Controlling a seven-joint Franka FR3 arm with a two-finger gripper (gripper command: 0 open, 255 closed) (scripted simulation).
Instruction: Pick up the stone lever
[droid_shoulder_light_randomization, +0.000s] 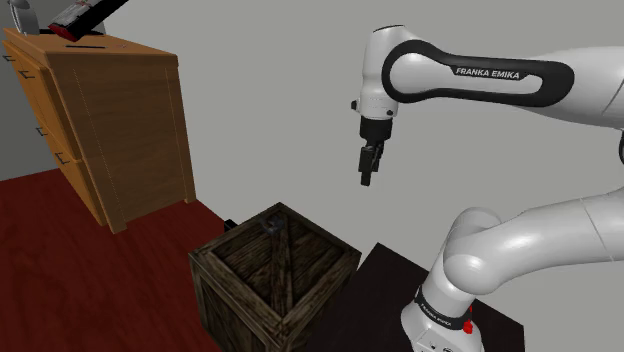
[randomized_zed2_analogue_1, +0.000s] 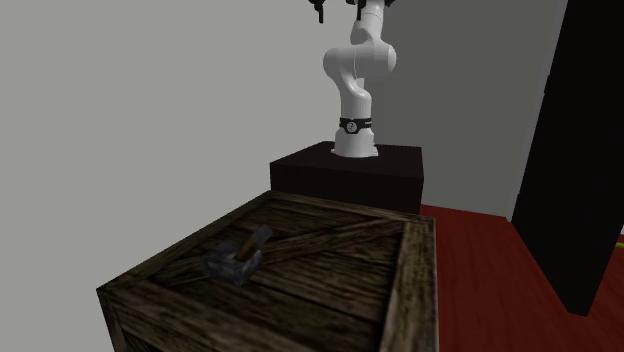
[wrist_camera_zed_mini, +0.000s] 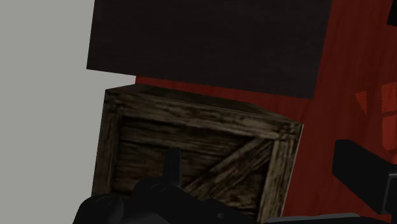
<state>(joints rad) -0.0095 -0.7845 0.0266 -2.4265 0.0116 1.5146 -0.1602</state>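
Dresser (droid_shoulder_light_randomization: 110, 130) in wood stands far off to the shoulder view's left of the pincer and is no part of your job. Next comes the dark wooden crate (droid_shoulder_light_randomization: 240, 300), below the pincer and a little leftward. The grey lever (randomized_zed2_analogue_1: 238, 258) lies on its recessed top, untouched and well apart from the pincer. The pincer (droid_shoulder_light_randomization: 368, 170) hangs high in open air, carrying nothing; it is open. Nothing is done yet, I judge: you have the descent, the grasp and the lift all left.
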